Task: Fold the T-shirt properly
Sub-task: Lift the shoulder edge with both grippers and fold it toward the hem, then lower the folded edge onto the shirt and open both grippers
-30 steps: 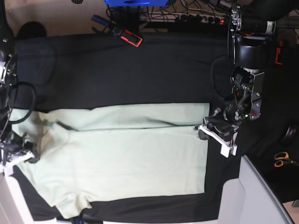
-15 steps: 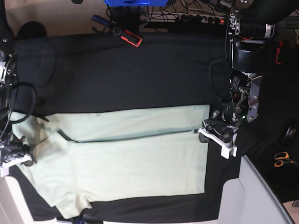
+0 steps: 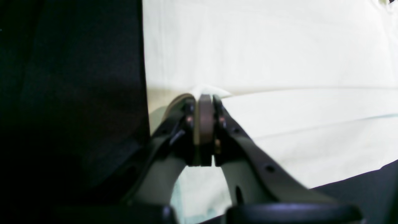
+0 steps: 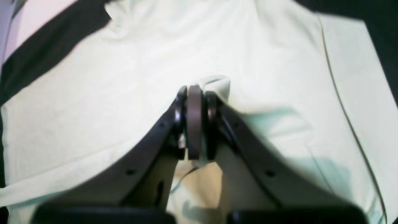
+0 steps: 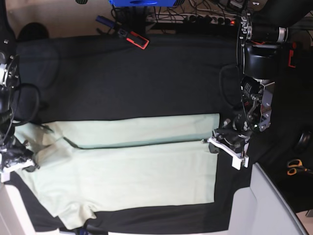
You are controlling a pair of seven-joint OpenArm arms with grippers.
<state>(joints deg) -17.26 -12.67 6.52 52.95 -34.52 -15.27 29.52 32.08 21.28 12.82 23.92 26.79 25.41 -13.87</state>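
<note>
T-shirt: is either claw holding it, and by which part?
Both. The left claw pinches the T-shirt at its hem-side fold edge; the right claw pinches a fold at the collar end.

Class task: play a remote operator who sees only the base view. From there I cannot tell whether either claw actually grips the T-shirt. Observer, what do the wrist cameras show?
Observer: The left claw is shut on a small raised peak of the T-shirt, right at its edge beside the black table cover.
Operator: And the other one?
Observer: The right claw is shut too, with a small loop of fabric bunched up at its tip.
Operator: Any seam near it?
Observer: Yes, a dark seam line runs down the fabric to the right of the claw in the right wrist view.
</note>
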